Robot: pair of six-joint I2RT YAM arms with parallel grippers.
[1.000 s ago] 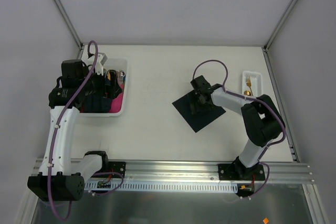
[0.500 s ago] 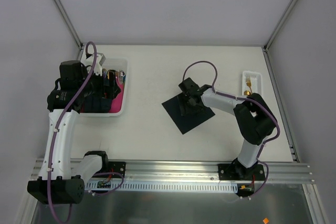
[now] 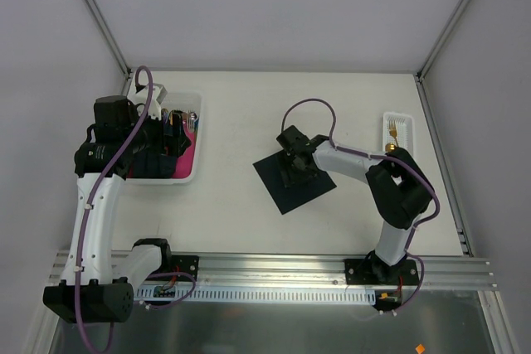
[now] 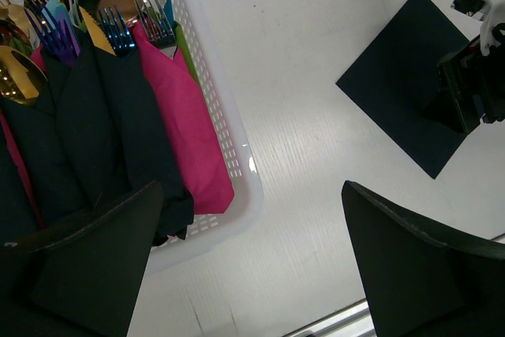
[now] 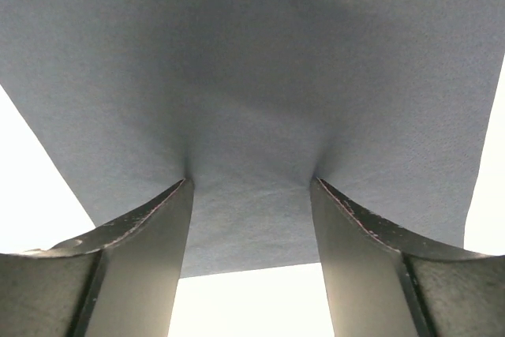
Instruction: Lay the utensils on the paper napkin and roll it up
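The paper napkin [image 3: 282, 191] lies flat at mid-table as a dark diamond, also in the left wrist view [image 4: 398, 84]. My right gripper [image 3: 295, 167] presses down on it; both fingertips rest on the sheet [image 5: 252, 69] with a gap between them, jaws open [image 5: 251, 183], the paper dimpled at each tip. The utensils [image 3: 393, 133], a gold fork and a gold spoon, lie in a small white tray [image 3: 404, 116] at the far right. My left gripper [image 4: 252, 266] hangs wide open above the white bin's near edge, holding nothing.
The white bin [image 3: 187, 175] at the left holds several dark rolled napkins with coloured cutlery and a pink napkin [image 4: 185, 128]. An aluminium rail [image 3: 274, 267] runs along the near table edge. Walls stand close on the left and right.
The right gripper has slid the napkin leftward across the table, its jaws narrowing slightly. The left arm has barely shifted.
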